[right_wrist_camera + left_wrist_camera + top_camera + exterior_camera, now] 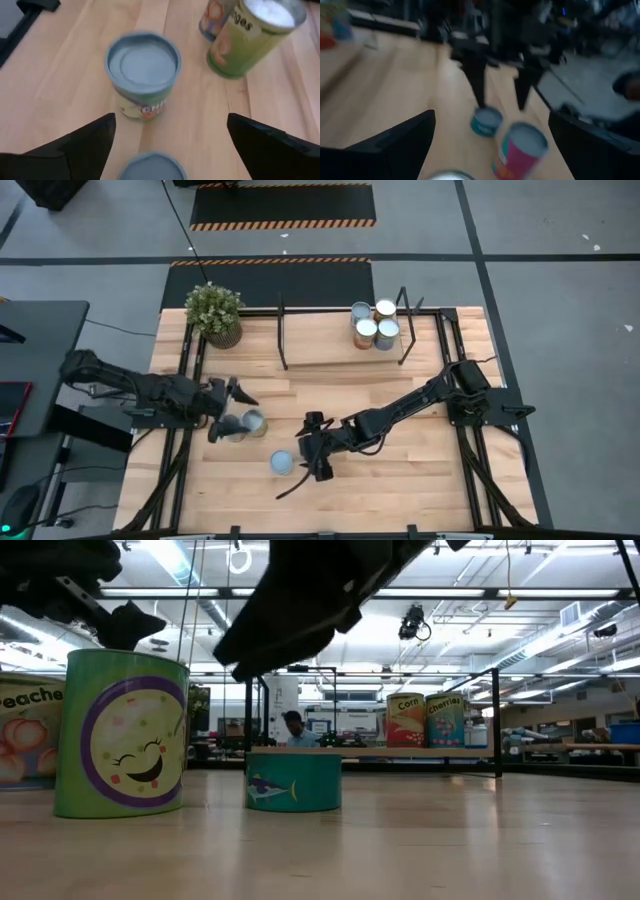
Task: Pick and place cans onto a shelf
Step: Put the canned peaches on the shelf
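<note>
Several cans stand upright on the plank table. A short teal can (282, 463) (293, 780) stands nearest my right gripper (312, 448), which is open, just left of it and clear of it. In the right wrist view the teal can's top (152, 167) lies between the open fingers, with a blue-grey-topped can (142, 65) and a green can (255, 35) beyond. My left gripper (228, 412) is open beside two cans (255, 422); its view shows a pink can (520, 150) ahead. Several cans (375, 322) stand on the shelf (320, 345).
A potted green plant (213, 310) stands at the table's far left corner. Black metal posts (283, 330) frame the shelf, and black rails (185, 370) run along both table sides. Bare wood shows along the near edge (400, 490). A person (293, 727) shows far behind the table.
</note>
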